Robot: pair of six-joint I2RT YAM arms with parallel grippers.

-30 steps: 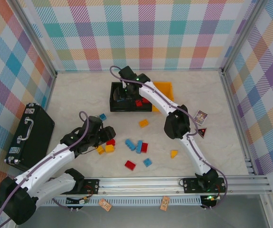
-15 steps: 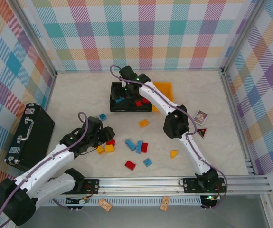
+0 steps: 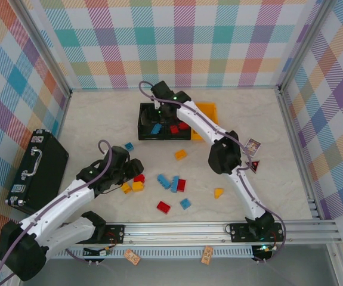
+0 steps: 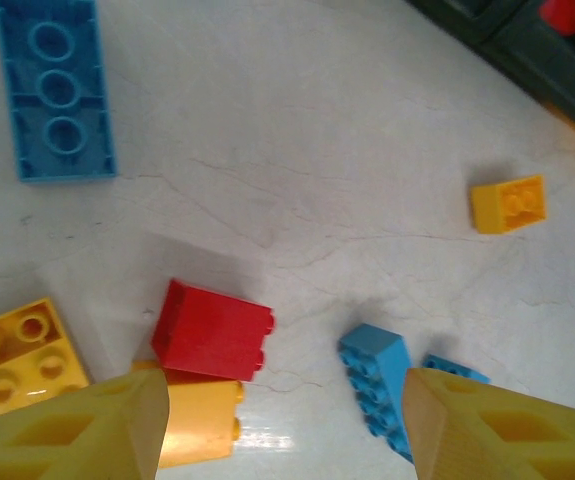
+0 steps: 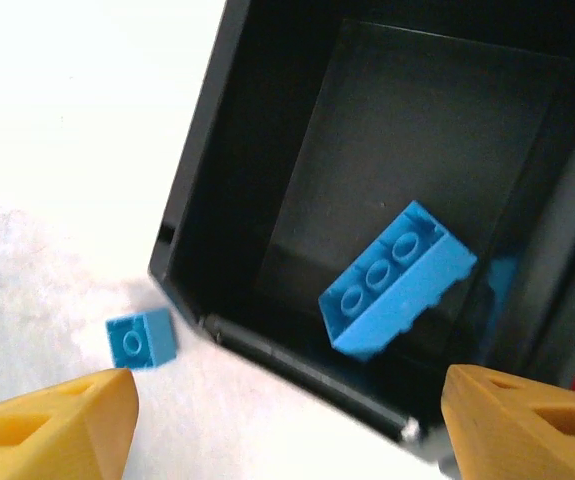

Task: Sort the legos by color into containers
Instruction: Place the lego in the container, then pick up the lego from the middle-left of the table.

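Blue brick (image 5: 397, 280): you'll find it lying tilted on the floor of the left black bin (image 5: 217, 190).
Containers: 3 bins are joined in a row at the far middle of the counter (image 3: 99, 119). The left black bin comes first, then the middle black bin (image 3: 177, 137) with red bricks (image 3: 174, 128) in it, then the yellow-orange bin (image 3: 208, 109) at the right end.
Right fingers (image 5: 52, 425): they are spread wide above the near edge of the left black bin and grip nothing.
Small blue brick (image 5: 140, 340): it sits on the counter just outside that bin's near corner.
Loose legos: red, blue and yellow-orange pieces lie scattered on the counter between your 2 arms. Among them are an orange brick (image 3: 181, 154), a low red brick (image 3: 163, 207) and a yellow wedge (image 3: 219, 192).
Left fingers (image 4: 77, 430): they are parted wide, low over the counter, with nothing held.
Red brick (image 4: 212, 335): it lies in the gap ahead of your left fingers, apart from both.
Yellow brick (image 4: 202, 435): it touches the red brick; you cannot tell whether the 2 are stacked.
Light-blue bricks (image 4: 377, 385): these lie just beside the other left fingertip.
Suitcase (image 3: 37, 170): it is black with a handle and lies at the counter's left edge.
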